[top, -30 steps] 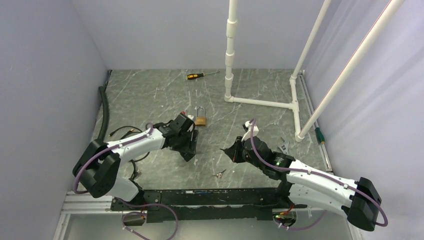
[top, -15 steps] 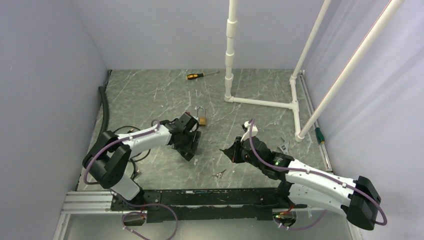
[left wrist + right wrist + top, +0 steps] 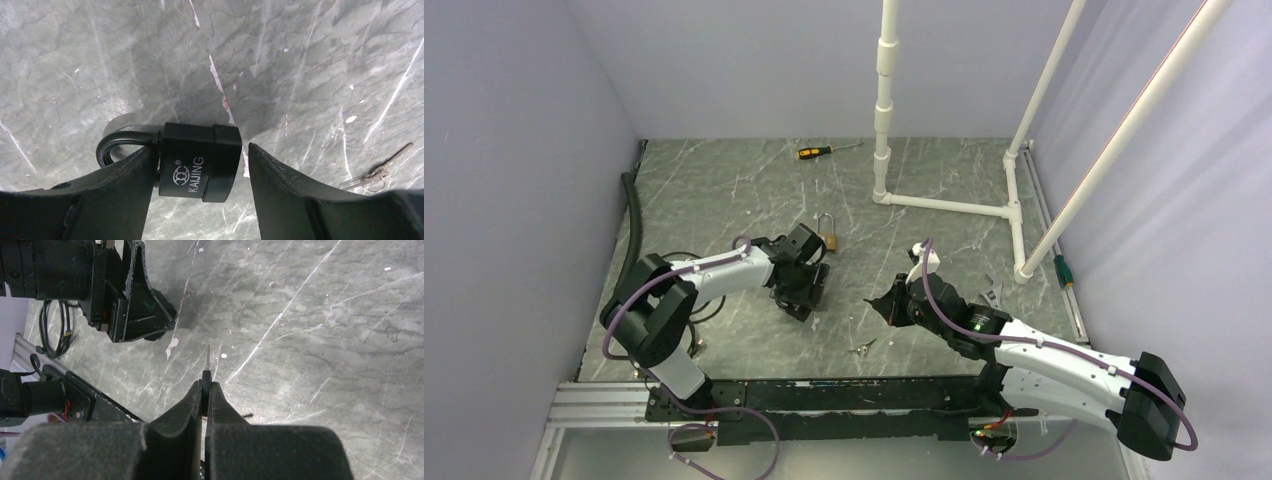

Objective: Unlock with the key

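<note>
While the key (image 3: 208,357) was pinched in the closed right gripper (image 3: 206,385), the black padlock (image 3: 197,165) was straddled on the table (image 3: 300,60) by the parted jaws of the left gripper (image 3: 200,149), ungripped; insertion and turning were judged outstanding.

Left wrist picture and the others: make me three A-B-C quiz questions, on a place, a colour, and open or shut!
1. Where is the black block-shaped padlock? A. in a drawer B. on the grey marbled table, between the left gripper's fingers C. on a hook
2. What colour is the second padlock's body, from above? A. brass-gold B. red C. blue
3. How is the right gripper? A. wide open B. shut on a spoon C. shut on a thin metal key
Answers: B, the left wrist view shows it there; A, it looks golden; C, the blade pokes from closed fingertips.
</note>
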### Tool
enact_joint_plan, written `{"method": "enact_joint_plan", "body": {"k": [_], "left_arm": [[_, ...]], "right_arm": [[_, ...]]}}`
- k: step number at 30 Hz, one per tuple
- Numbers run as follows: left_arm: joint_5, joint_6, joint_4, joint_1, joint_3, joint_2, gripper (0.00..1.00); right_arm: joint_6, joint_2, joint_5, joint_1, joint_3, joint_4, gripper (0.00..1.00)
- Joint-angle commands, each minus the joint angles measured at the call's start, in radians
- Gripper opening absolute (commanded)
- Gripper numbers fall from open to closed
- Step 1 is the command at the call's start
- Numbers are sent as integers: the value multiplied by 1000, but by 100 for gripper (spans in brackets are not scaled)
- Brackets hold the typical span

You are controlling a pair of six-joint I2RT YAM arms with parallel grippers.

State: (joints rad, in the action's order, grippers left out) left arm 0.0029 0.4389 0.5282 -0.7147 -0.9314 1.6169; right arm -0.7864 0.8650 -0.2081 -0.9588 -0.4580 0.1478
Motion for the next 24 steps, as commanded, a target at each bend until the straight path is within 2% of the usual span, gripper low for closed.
{"method": "enact_joint_plan", "body": {"k": [1, 5, 9, 18, 24], "left_arm": [[0, 10, -15, -2, -34, 22, 74], [0, 39, -11, -2, -42, 17, 77], [-51, 58, 1, -1, -53, 25, 73], [-99, 76, 17, -2, -71, 62, 54], [-77, 54, 11, -4, -77, 64, 28]], "right_arm": [[1, 2, -7, -1, 2, -44, 0], [2, 2, -7, -1, 3, -44, 0], [5, 5, -4, -1, 1, -46, 0], [8, 20, 8, -1, -2, -55, 0], [12, 27, 10, 0, -7, -54, 0]]}}
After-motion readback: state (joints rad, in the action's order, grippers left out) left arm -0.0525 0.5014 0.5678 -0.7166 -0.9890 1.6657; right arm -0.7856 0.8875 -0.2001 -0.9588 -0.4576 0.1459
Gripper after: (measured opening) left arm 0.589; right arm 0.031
